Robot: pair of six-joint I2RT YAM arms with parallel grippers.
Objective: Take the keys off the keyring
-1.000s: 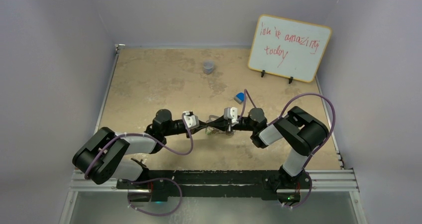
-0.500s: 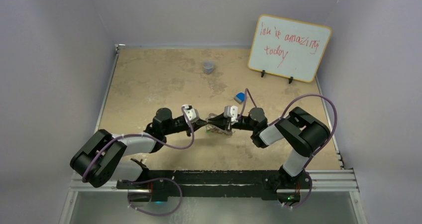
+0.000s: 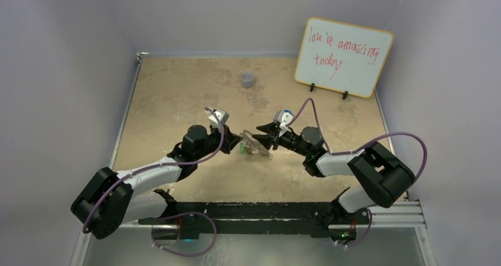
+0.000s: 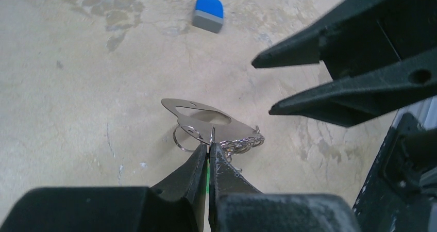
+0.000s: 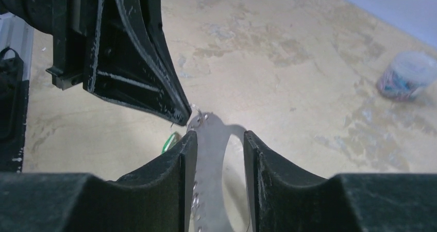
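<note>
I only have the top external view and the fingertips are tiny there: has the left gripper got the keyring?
Observer: Yes; the left wrist view shows the left gripper shut on the near edge of the keyring.
Operator: And the right?
Observer: The right gripper is open, both fingers off to one side of the keyring's flat plate.
Operator: Keys off?
Observer: No sign of it; a green key head shows just under the ring.

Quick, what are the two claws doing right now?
Left gripper: shut, pinching the keyring.
Right gripper: open, holding nothing.
</note>
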